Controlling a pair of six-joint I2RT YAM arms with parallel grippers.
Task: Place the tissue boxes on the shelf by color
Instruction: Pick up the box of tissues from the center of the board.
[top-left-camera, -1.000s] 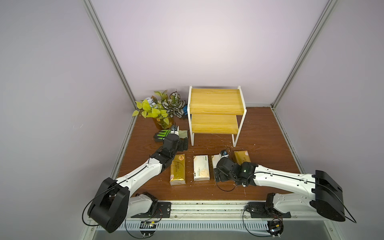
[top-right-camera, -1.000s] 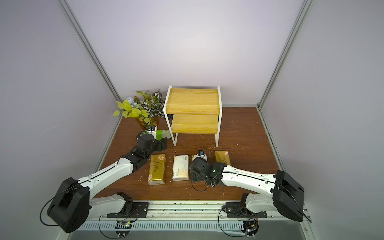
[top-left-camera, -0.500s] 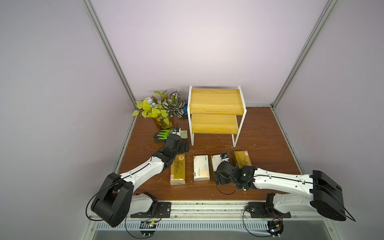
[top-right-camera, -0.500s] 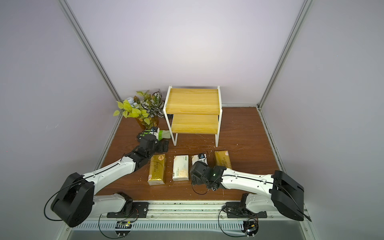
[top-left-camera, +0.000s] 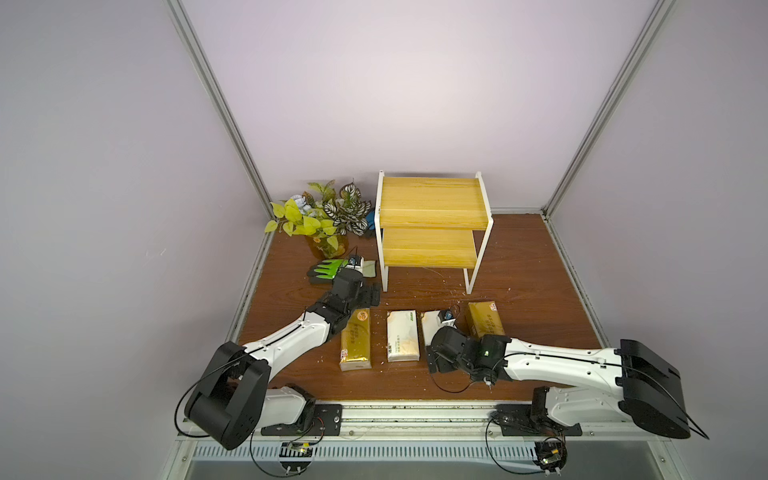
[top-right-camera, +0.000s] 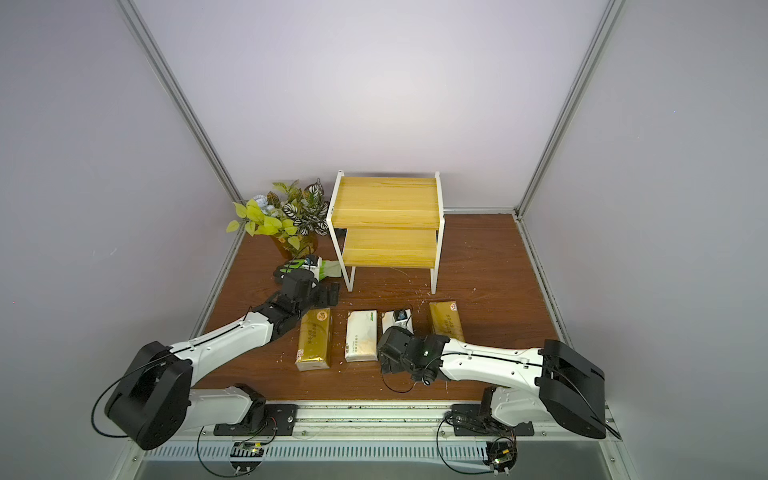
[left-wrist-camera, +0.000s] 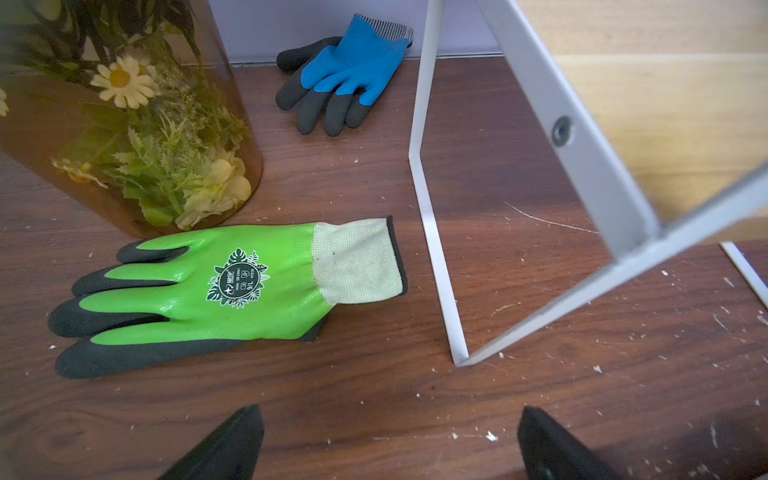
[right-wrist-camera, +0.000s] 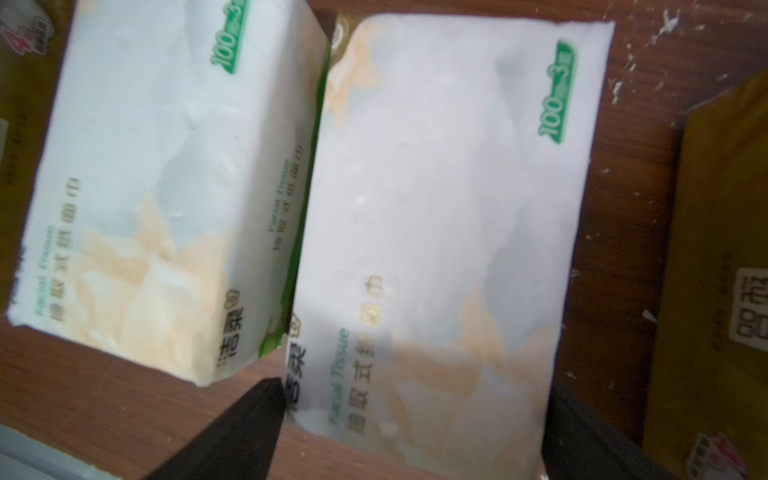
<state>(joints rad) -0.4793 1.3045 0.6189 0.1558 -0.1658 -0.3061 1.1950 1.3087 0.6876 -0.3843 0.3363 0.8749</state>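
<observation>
- Here, the right gripper (right-wrist-camera: 413, 390), jaws wide, straddled the end of a white tissue pack (right-wrist-camera: 449, 187) in front of the shelf (top-left-camera: 432, 203).
- The left gripper (left-wrist-camera: 388, 415), wide and empty, hung low by the shelf's front leg.

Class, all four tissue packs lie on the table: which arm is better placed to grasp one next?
Right. The right gripper, jaws open, flanks a white tissue pack; the left gripper, jaws open, faces bare table near the green glove.

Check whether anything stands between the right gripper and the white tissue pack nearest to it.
Nothing visible. The open right gripper straddles that white pack; the other white pack lies close alongside.
</observation>
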